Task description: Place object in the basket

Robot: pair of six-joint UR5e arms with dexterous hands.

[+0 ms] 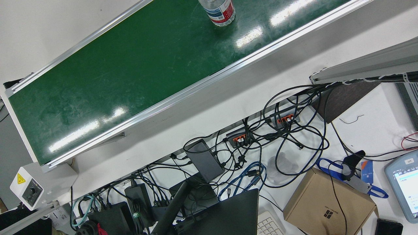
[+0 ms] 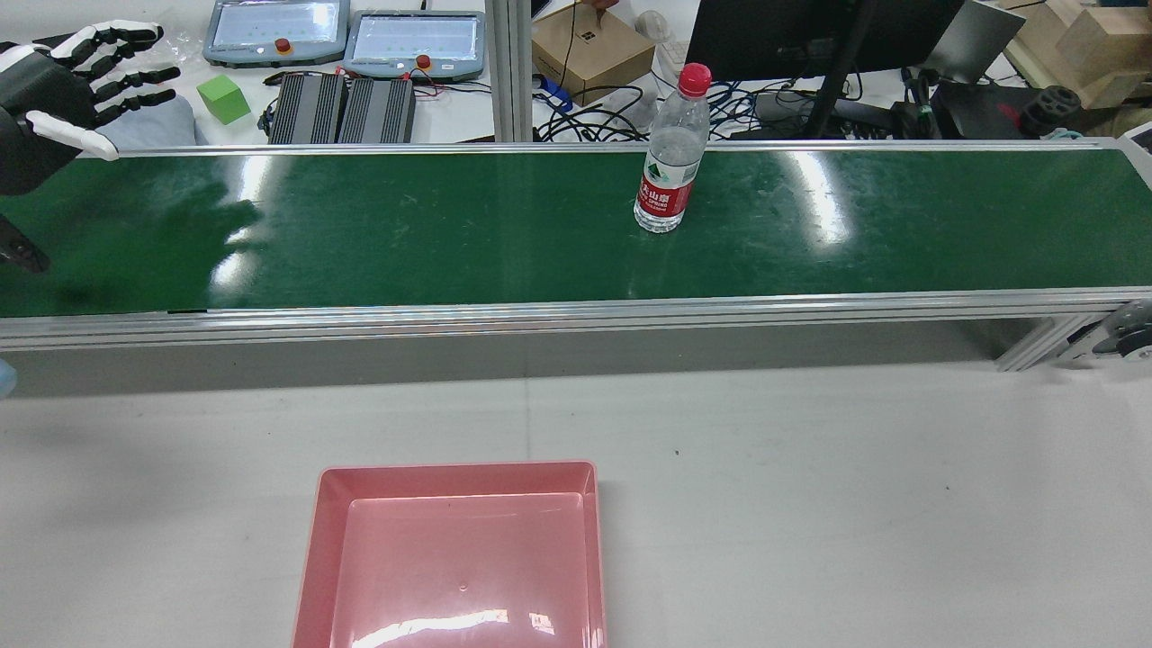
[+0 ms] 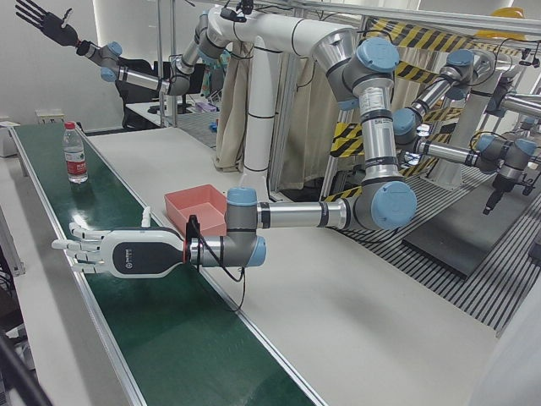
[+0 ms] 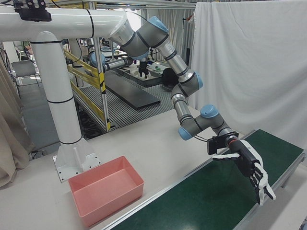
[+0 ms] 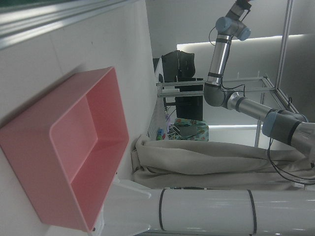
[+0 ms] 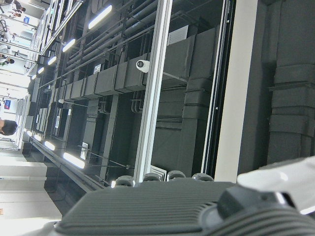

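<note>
The bottle (image 2: 670, 153) stands upright on the green belt (image 2: 450, 234), toward its far edge and a little right of the middle in the rear view, with its red cap up and nothing touching it. The pink basket (image 2: 310, 549) sits empty on the bench (image 2: 855, 504) on the near side of the belt, left of the bottle's position. The left hand (image 2: 63, 85) hovers over the belt's far-left end with fingers spread apart and nothing in it, well apart from the bottle. The right hand (image 3: 46, 24) is raised high in the air in the left-front view, fingers splayed and empty, far from the work. The step in hand looks like the reach and grasp. To do it well, the left hand should probably come at the bottle from the side, level with the label (image 2: 664, 193), since the bottle is tall, narrow and likely to tip if nudged near the cap. Fingers should stay wide until they wrap the body, then close evenly so the thin plastic does not buckle or slip. If the belt runs, timing the closure matters. The lift should clear the belt's near rail (image 2: 576, 310) before the carry to the basket.
</note>
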